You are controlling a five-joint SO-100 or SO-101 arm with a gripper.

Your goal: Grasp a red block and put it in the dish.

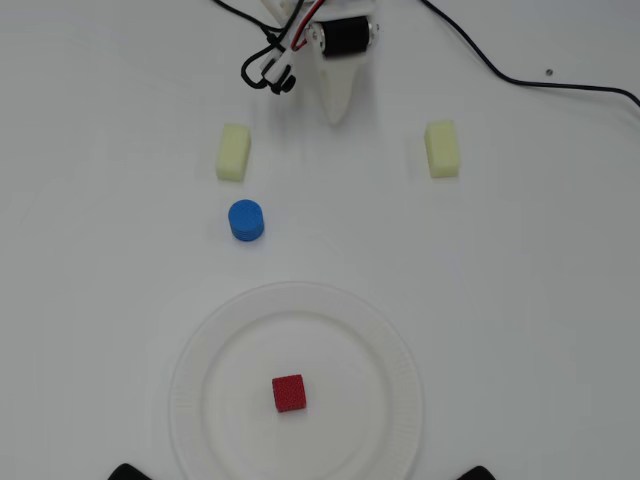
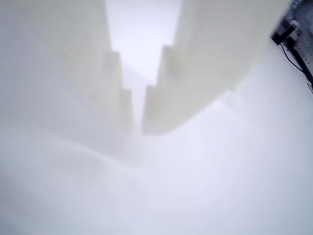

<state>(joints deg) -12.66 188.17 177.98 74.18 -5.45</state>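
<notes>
Red block (image 1: 289, 393) lying inside the dish (image 1: 395, 345), approx at centre of its flat part, slightly toward bottom edge of overhead view, touching nothing else. Dish resting on white desk (image 1: 540, 300) in lower middle of overhead view, ribbed rim cut off by frame bottom. Blue cylinder (image 1: 246, 220) upright on desk just above dish's upper-left rim, clear of it. Two pale yellow foam blocks further up: one (image 1: 233, 152) just above the cylinder, the other (image 1: 442, 149) well apart to the right. Pincer (image 1: 336, 112) at top centre of overhead view, white, tapering to a point aimed down toward the dish, well apart from block & plate, between the two foam blocks but higher in frame; black motor and red/black wires behind it, black cable trailing off to upper right. Overhead view alone gives block, dish, cylinder, foam; none seen in wrist view. Wrist view, v. blurred, gives only pincer (image 2: 138, 117) close up against white desk: two white jaws nearly meeting, thin gap between, nothing gripped, i.e. clenched empty. Jaw gap not readable from overhead.
</notes>
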